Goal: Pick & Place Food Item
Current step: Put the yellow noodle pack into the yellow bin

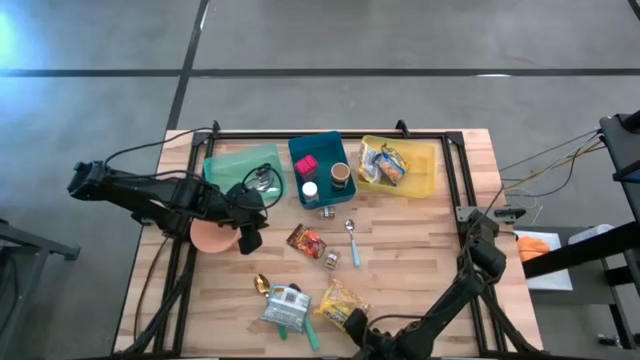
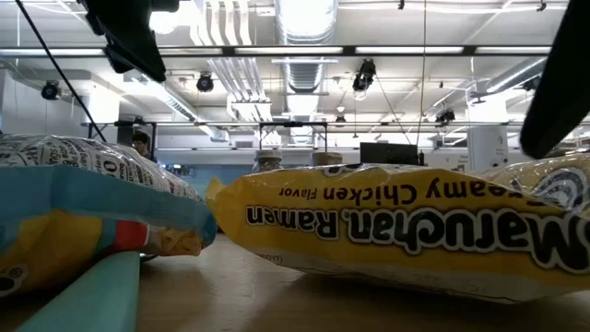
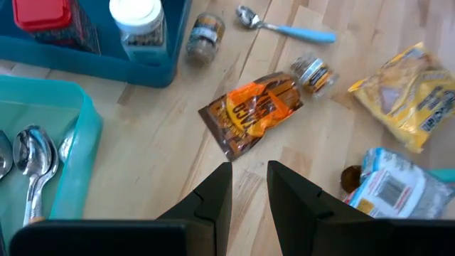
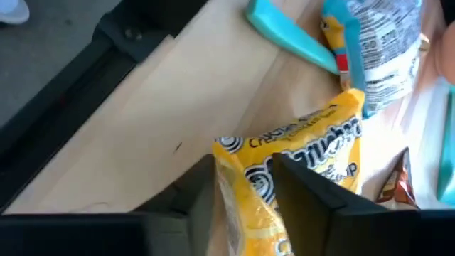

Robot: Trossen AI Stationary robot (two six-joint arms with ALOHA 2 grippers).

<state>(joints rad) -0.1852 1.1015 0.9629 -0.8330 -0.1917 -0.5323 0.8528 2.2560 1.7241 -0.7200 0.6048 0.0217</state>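
A yellow ramen packet (image 1: 340, 303) lies flat on the wooden table near its front edge, and fills the low view (image 2: 396, 221). My right gripper (image 1: 356, 327) reaches in from the near right and is closing on the packet's near end (image 4: 245, 192). My left gripper (image 1: 248, 238) hangs above the table's left middle beside a pink bowl (image 1: 212, 236). Its fingers (image 3: 249, 186) stand a narrow gap apart with nothing between them. An orange-brown snack packet (image 3: 252, 110) lies on the wood ahead of it. My right gripper is closing its two fingers around the ramen packet's near end (image 4: 243, 167). The fingers slant down from the table's near right side. The rest of the packet (image 4: 316, 146) lies on the table beyond the fingers.
A white and blue bag (image 1: 285, 306) with a teal-handled utensil (image 4: 284, 32) lies just left of the ramen. A blue-handled spoon (image 1: 352, 240), a small jar (image 1: 331, 258) and a gold spoon (image 1: 261, 284) lie mid-table. Green (image 1: 222, 165), blue (image 1: 322, 145) and yellow (image 1: 425, 170) bins line the far side.
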